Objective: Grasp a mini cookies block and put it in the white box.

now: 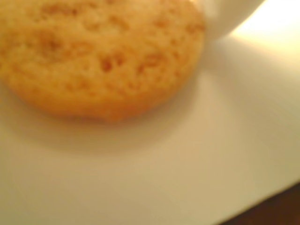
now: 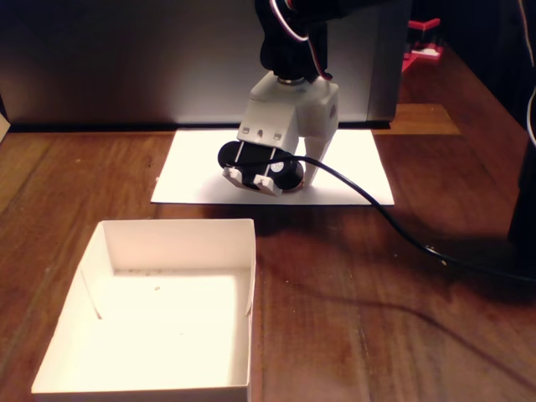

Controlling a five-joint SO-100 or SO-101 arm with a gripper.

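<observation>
The mini cookies block fills the upper left of the blurred wrist view; it is golden-brown and lies flat on the white sheet of paper. One white fingertip stands right beside its upper right edge. In the fixed view my gripper is lowered onto the white sheet and hides the cookie. Only one finger shows clearly, so I cannot tell how the jaws stand. The white box, shallow and lidless, stands in front of the sheet at the lower left, with nothing in it.
A black cable runs from the gripper across the brown wooden table to the right. A grey panel stands behind the sheet. A red object sits at the far back right.
</observation>
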